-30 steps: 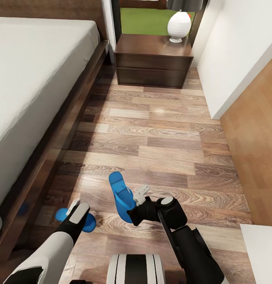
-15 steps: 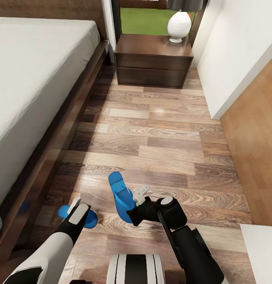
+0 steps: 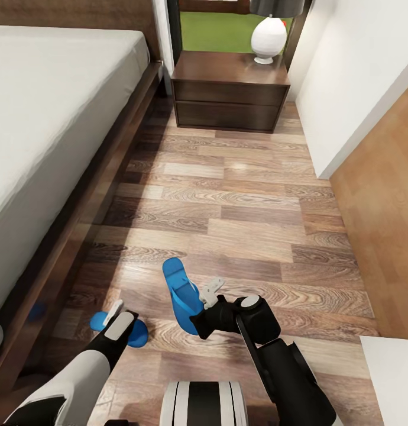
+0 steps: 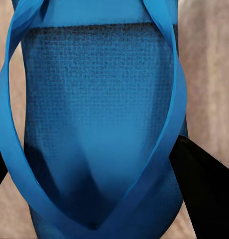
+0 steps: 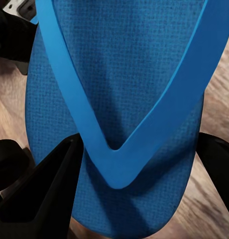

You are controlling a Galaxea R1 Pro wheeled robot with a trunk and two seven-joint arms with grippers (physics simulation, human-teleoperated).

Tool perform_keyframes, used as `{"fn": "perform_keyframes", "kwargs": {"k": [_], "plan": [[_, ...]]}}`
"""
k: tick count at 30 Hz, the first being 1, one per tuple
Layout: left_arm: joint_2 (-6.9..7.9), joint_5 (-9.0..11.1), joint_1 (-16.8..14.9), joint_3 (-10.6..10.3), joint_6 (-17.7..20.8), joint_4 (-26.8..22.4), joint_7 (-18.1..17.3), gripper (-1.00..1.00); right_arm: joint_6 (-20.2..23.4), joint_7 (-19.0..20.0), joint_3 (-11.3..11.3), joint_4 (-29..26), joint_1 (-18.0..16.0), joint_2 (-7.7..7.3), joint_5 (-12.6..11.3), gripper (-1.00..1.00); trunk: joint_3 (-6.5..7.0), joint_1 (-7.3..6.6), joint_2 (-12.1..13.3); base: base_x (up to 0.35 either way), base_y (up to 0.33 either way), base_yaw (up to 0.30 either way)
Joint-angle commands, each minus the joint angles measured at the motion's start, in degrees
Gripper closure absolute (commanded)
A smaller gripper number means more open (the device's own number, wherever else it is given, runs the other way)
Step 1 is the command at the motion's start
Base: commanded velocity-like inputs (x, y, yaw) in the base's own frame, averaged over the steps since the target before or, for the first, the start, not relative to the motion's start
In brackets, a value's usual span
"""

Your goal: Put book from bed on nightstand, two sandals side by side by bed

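— Wood-plank floor point(image 3: 239, 207) runs between bed point(image 3: 44, 118) and white wall; where are the sandals?

— One blue sandal point(image 3: 181, 294) is clamped in the right gripper point(image 3: 205, 307), near centre. The other sandal point(image 3: 135, 332) is held to its left, in the left gripper point(image 3: 118, 316).

— Is the left gripper closed on it?

— Yes; its dark fingers point(image 4: 204, 184) flank the sole.

— Farther off?

— Nightstand point(image 3: 230, 90) with lamp point(image 3: 268, 38), far right of the bed.

Two blue sandals: one sandal point(image 3: 181, 294) near the middle of the floor, the other sandal point(image 3: 135, 332) nearer the bed. One bed point(image 3: 44, 124), one nightstand point(image 3: 230, 90) and one lamp point(image 3: 268, 36). Two robot arms, each with one gripper.
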Motion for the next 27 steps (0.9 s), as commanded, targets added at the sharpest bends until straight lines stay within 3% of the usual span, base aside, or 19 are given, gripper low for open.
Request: {"fn": "perform_keyframes", "kwargs": {"k": [1, 2, 18, 24, 27], "plan": [[-0.01, 0.6, 0.0, 0.0, -0.4, 0.0, 0.1, 1.0, 0.2, 0.6, 0.0, -0.1, 0.0, 0.02, 0.5, 1.0, -0.03, -0.01, 0.0, 0.0, 0.0, 0.0], [0.03, 0.6, -0.1, 0.0, -0.4, 0.1, 0.0, -1.0, 0.2, 0.6, 0.0, -0.1, 0.0, 0.02, 0.5, 1.0, -0.03, -0.01, 0.0, 0.0, 0.0, 0.0], [-0.08, 0.5, 0.0, 0.0, -0.4, -0.5, 0.1, -1.0, 0.2, 0.6, 0.0, -0.1, 0.0, 0.02, 0.5, 1.0, -0.03, -0.01, 0.0, 0.0, 0.0, 0.0], [-0.95, -0.1, 3.8, -0.7, 0.3, -9.0, 5.2, -1.0, 0.2, 0.6, -0.5, 0.0, 0.0, 0.02, 0.5, 1.0, -0.03, -0.01, 0.0, 0.0, 0.0, 0.0], [-1.78, -0.2, 8.0, -0.9, 1.7, -17.1, 8.8, -1.0, 0.2, 0.6, -0.7, 0.0, 0.0, 0.02, 0.5, 1.0, -0.03, -0.01, 0.0, 0.0, 0.0, 0.0]]}}
